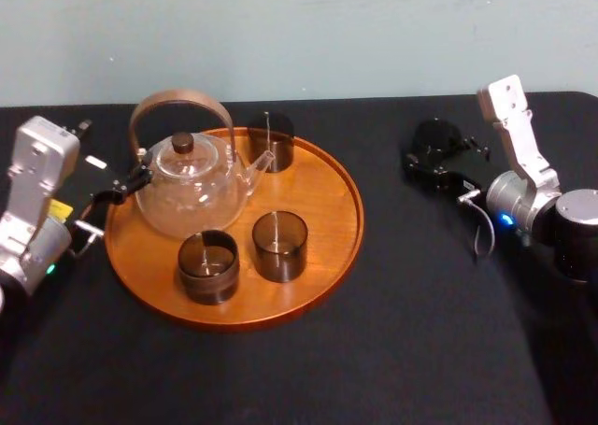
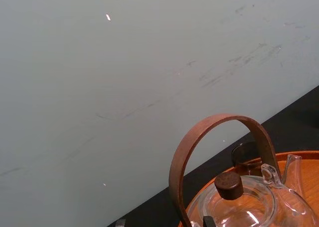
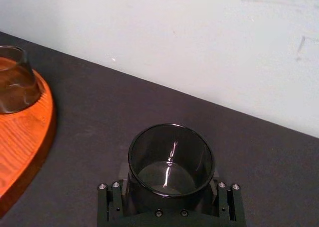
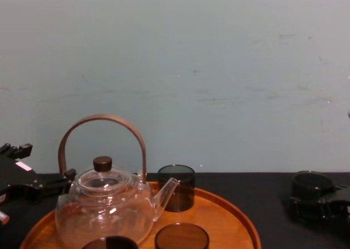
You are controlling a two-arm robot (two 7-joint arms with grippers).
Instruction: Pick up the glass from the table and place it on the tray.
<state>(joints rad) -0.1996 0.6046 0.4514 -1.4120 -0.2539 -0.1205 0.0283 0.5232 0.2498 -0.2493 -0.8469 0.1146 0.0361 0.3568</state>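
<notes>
- Glass: smoky, cylindrical, thin-walled; clasped in right claw, matte black surface beneath, right of tray.
- Tray: round, orange-brown wood, low rim.
- Left claw: beside tray's left rim; wide open, holding nothing.

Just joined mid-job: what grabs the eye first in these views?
The round wooden tray left of centre stands out, carrying a glass teapot with an arched handle and three dark glasses. Far right on the black table, a fourth glass stands close in front of the right hand, off the tray. The left hand sits by the teapot at the tray's left rim.
</notes>
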